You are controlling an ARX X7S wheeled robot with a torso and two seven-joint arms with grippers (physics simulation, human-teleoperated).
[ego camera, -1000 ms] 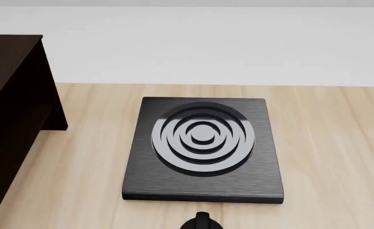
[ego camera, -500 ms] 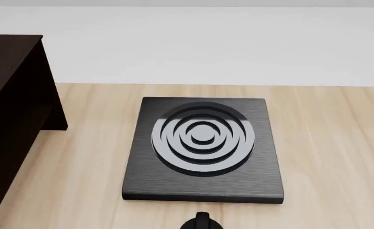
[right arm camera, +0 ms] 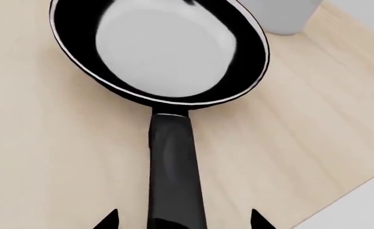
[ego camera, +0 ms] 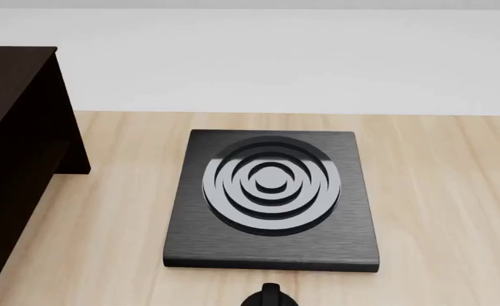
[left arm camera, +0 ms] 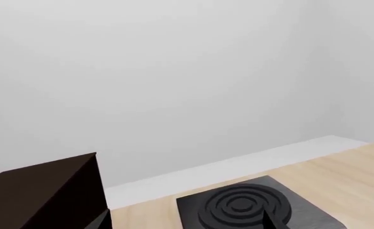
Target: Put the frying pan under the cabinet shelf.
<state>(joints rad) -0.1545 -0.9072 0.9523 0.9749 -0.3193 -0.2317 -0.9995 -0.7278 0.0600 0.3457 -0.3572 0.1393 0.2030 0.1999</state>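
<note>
The frying pan, glossy black with a thin pale rim, lies on the wooden table in the right wrist view only. Its long black handle runs back between my right gripper's two fingertips. That gripper is open, with the tips apart on either side of the handle and not touching it. The dark brown cabinet shelf stands at the table's left and also shows in the left wrist view. My left gripper is open and empty, raised above the table. The pan is out of the head view.
A square black burner plate with concentric rings lies mid-table, also in the left wrist view. A white round pot stands just beyond the pan. The table edge is near the handle. A small black part shows at the head view's bottom.
</note>
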